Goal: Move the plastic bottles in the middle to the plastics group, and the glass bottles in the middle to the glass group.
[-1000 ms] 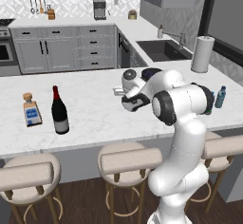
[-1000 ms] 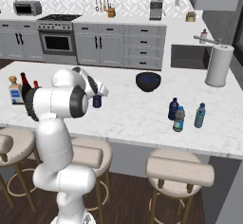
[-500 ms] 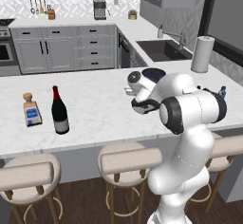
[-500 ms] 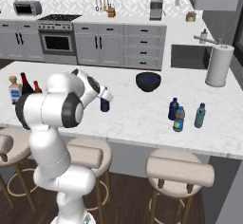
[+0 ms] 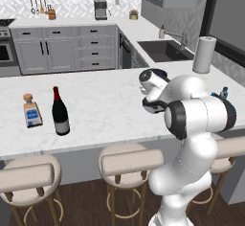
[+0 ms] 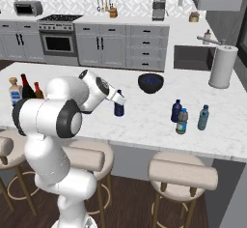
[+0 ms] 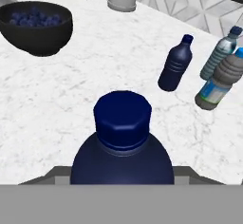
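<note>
My gripper (image 6: 117, 102) is shut on a dark blue plastic bottle (image 6: 118, 109) with a blue cap, held just above the marble counter (image 6: 144, 121). The hand view looks down on that bottle (image 7: 122, 147) from close up. To its right stands the plastics group: a dark blue bottle (image 6: 176, 111) (image 7: 175, 69), a greyish bottle with a pale label (image 6: 182, 121) (image 7: 219, 81) and a teal one (image 6: 203, 118) (image 7: 221, 52). Far left, the tall dark wine bottle (image 5: 60, 112) (image 6: 25, 87) stands beside the glass group: a square clear bottle (image 5: 31, 111) (image 6: 15, 91) and a small brown red-capped bottle (image 6: 37, 91).
A dark bowl (image 6: 150, 83) (image 7: 35, 26) of blue berries sits behind the held bottle. A paper towel roll (image 6: 222, 66) (image 5: 203, 55) stands at the back right, near the sink (image 5: 162, 50). Padded stools (image 6: 181, 174) line the counter's front edge.
The arm has swung to the right, carrying the dark blue bottle across the counter toward the small bottles. The other bottles have stayed where they were.
</note>
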